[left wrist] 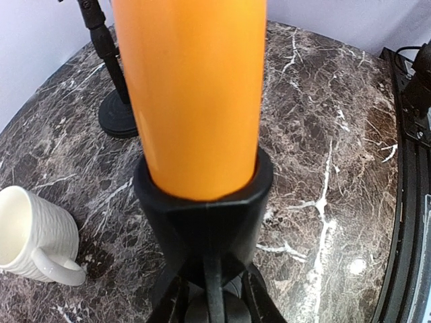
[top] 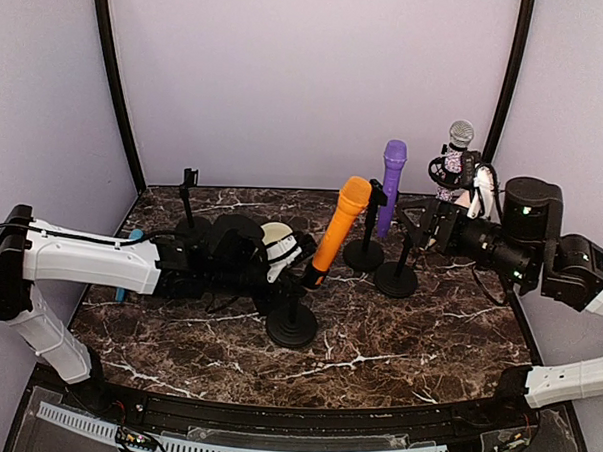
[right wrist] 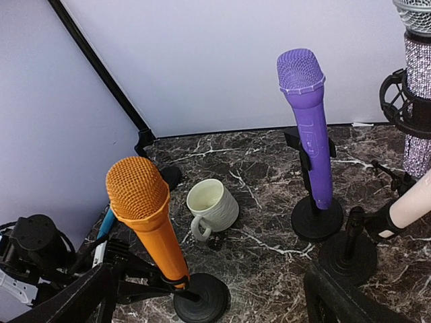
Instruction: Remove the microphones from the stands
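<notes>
The orange microphone [top: 339, 228] stands tilted in the black clip of a stand with a round base [top: 292, 327]. In the left wrist view it [left wrist: 195, 87] fills the frame above the clip [left wrist: 205, 202]. My left gripper [top: 291, 273] reaches in from the left and is shut on the stand at the clip, just under the microphone; its fingers [right wrist: 128, 286] show in the right wrist view beside the microphone [right wrist: 151, 222]. My right gripper [top: 422, 226] is open and empty, to the right of the orange microphone, its fingers spread wide in its own view [right wrist: 209, 311].
A white mug [top: 279, 245] stands upright behind the stand. A purple microphone [top: 393, 180] on a stand, a glittery silver one [top: 459, 143] and another stand base [top: 395, 279] are close by my right gripper. An empty stand [top: 190, 196] is at the back left.
</notes>
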### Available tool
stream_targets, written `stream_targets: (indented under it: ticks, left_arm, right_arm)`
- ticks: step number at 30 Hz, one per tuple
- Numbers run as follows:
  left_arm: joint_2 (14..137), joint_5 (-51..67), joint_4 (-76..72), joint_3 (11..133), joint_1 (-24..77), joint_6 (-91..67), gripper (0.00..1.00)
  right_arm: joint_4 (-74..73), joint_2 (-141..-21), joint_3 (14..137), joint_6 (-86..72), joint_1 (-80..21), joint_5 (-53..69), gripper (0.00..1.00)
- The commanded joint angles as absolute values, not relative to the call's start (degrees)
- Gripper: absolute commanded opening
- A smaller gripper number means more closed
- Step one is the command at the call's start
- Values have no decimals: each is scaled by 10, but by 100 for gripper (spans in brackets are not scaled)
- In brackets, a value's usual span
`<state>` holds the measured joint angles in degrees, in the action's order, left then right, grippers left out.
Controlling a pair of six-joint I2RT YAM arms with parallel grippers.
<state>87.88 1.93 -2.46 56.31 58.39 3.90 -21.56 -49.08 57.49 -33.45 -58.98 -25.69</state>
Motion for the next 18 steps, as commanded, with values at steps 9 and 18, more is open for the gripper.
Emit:
stream_targets:
  ticks: [9, 18]
  left_arm:
    - [860, 81, -107, 540, 586, 58, 41]
    - [860, 78, -97, 546, 586, 65, 63]
  right_arm:
    - [-147, -524, 532, -382, -589, -231, 99]
    - [-79, -561, 538, -375, -589, -168, 99]
